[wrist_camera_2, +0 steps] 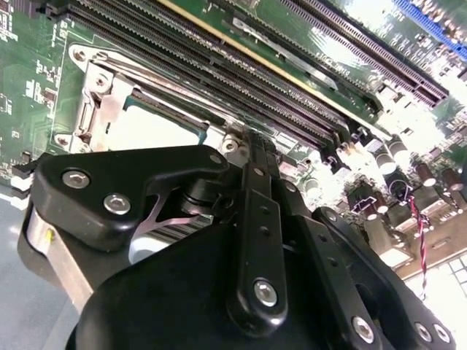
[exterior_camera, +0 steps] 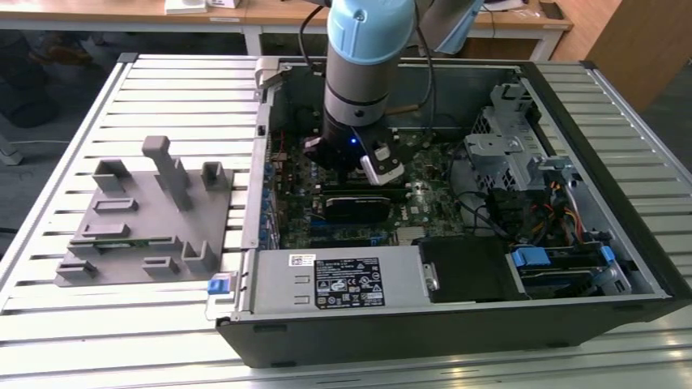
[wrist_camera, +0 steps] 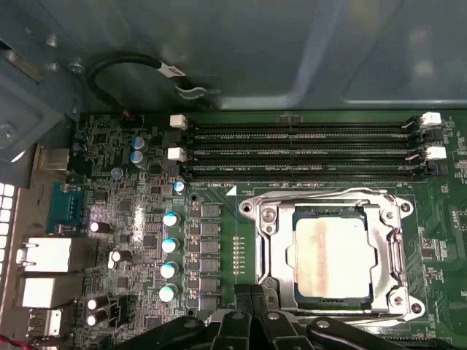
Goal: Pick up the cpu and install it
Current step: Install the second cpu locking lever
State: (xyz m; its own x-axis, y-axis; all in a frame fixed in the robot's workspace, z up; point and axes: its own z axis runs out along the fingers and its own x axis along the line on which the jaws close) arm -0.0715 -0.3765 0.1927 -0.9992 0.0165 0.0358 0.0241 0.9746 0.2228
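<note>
The cpu point(wrist_camera: 332, 259), a pale silver square, lies flat in the socket on the green motherboard, with the metal socket frame point(wrist_camera: 270, 240) around it. The second wrist view shows the cpu point(wrist_camera_2: 157, 127) just beyond my fingertips. My gripper point(wrist_camera: 252, 292) hangs over the board beside the socket's edge, its black fingers point(wrist_camera_2: 259, 189) pressed together with nothing between them. In the exterior view my gripper point(exterior_camera: 357, 170) reaches down into the open computer case point(exterior_camera: 605, 130), above the middle of the board.
Black memory slots point(wrist_camera: 299, 149) run along the board beside the socket. A grey plastic fixture point(exterior_camera: 146, 215) stands on the slatted table at the exterior view's left. Inside the case are a power supply point(exterior_camera: 346, 279), a drive cage point(exterior_camera: 508, 146) and cables.
</note>
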